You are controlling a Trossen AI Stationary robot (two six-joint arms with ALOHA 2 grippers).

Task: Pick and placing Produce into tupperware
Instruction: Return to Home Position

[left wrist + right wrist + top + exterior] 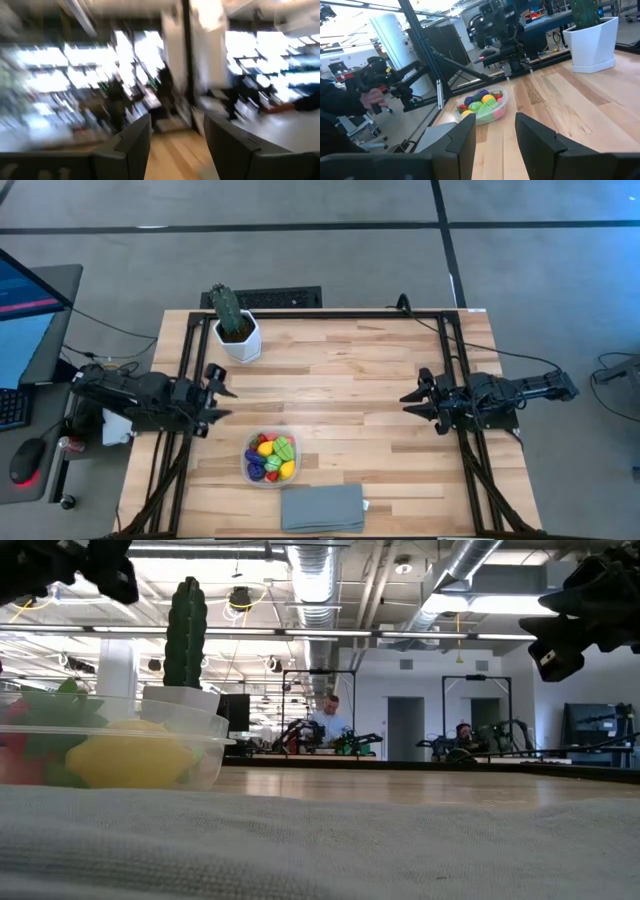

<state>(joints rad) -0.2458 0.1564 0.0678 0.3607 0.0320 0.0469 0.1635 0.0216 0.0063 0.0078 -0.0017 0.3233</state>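
The tupperware [270,458], a clear low container, stands on the wooden table near its front edge. It holds several small produce pieces in green, yellow, purple and red; the right wrist view shows it [482,106] too. In the low view a yellow piece [130,762] lies against its wall. My left gripper [222,392] hovers open at the table's left edge, above and to the left of the tupperware, with nothing between its fingers [130,145]. My right gripper [415,397] hovers open at the right side, pointing level toward the tupperware, its fingers [462,140] bare.
A tall green cactus in a white pot [237,330] stands at the far left. A folded grey cloth [322,508] lies at the front edge, just right of the tupperware. Black frame rails [455,370] run along both sides. A person's arm [345,100] shows beyond the table.
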